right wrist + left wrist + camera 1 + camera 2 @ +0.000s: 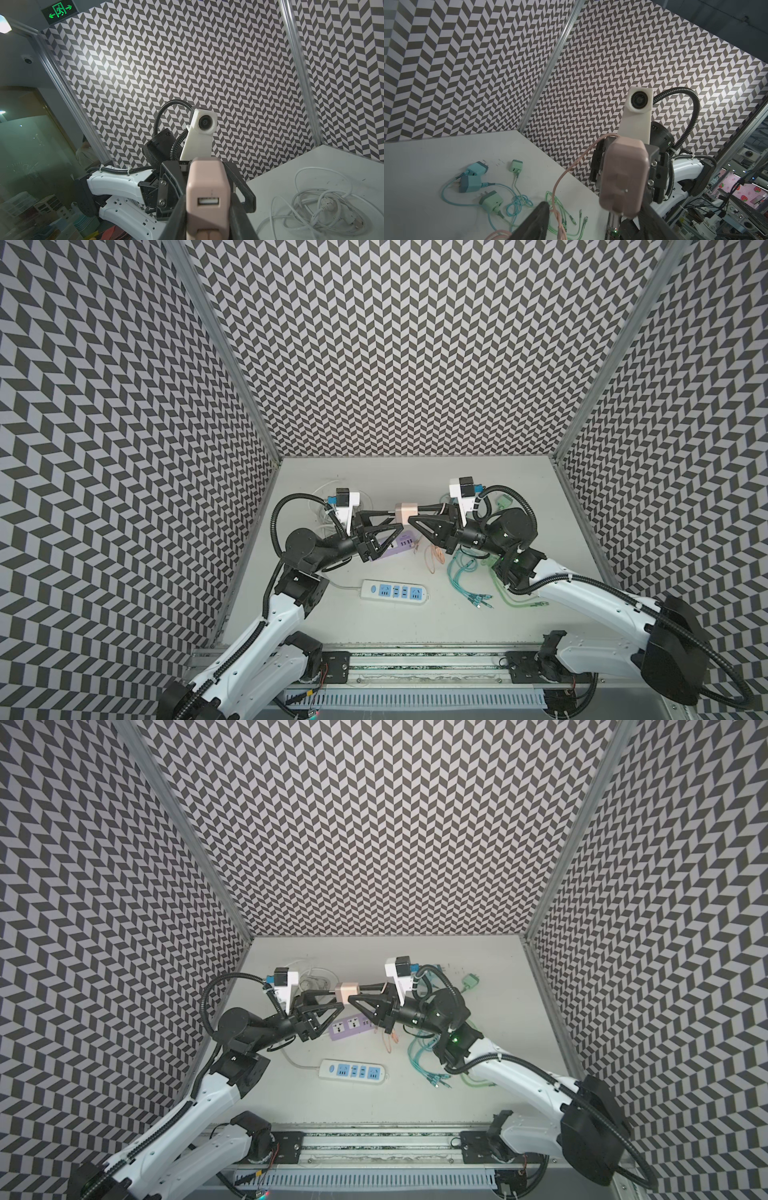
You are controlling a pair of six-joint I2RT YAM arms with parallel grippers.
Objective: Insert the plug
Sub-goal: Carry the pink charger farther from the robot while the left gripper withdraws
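Right hand (412,515) is clamped tight on the pink plug (404,512), holding it in the air over the tabletop (457,622) — a thin pink cable (560,180) hangs from it. Left hand (397,519) faces it from the opposite side, jaws parted, straddling the plug. Beneath them lies a purple power strip (398,547); a white power strip (395,593) lies nearer the front.

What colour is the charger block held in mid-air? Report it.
Pale pink; the charger block shows best in the right wrist view.
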